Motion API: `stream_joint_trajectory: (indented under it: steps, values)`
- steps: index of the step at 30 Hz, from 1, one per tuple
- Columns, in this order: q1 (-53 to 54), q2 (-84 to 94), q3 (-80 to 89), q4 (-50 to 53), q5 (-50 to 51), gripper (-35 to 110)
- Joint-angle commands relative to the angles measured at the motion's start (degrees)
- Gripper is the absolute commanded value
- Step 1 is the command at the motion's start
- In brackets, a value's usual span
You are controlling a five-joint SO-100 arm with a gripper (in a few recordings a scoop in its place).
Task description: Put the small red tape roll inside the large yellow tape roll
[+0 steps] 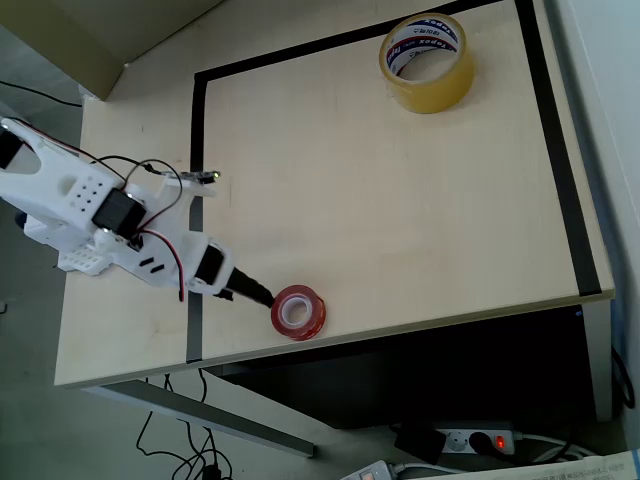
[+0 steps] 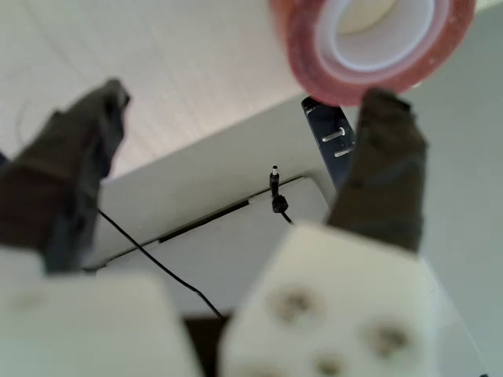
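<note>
The small red tape roll lies flat near the table's front edge, glossy red with a pale core. In the wrist view the small red tape roll sits at the top right, just beyond the tip of the right finger. My gripper reaches the roll from its left, on a white arm. It stands open, the dark fingers wide apart with nothing between them. The large yellow tape roll rests flat at the far right corner of the table, its white core printed in blue and red.
A light wooden table carries a black tape border around the work area. The red roll lies close to the front edge, with a dark drop below. A power strip and cables lie on the floor.
</note>
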Motion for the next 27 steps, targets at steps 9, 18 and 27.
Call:
stream_joint_trajectory:
  steps: [9,18,27]
  values:
    - [-0.4,-4.2,-8.4,-1.2,-1.3,31]
    - [-0.4,-6.9,-4.7,-3.3,-1.0,31]
    - [-0.9,-7.4,-2.9,-3.7,-0.7,28]
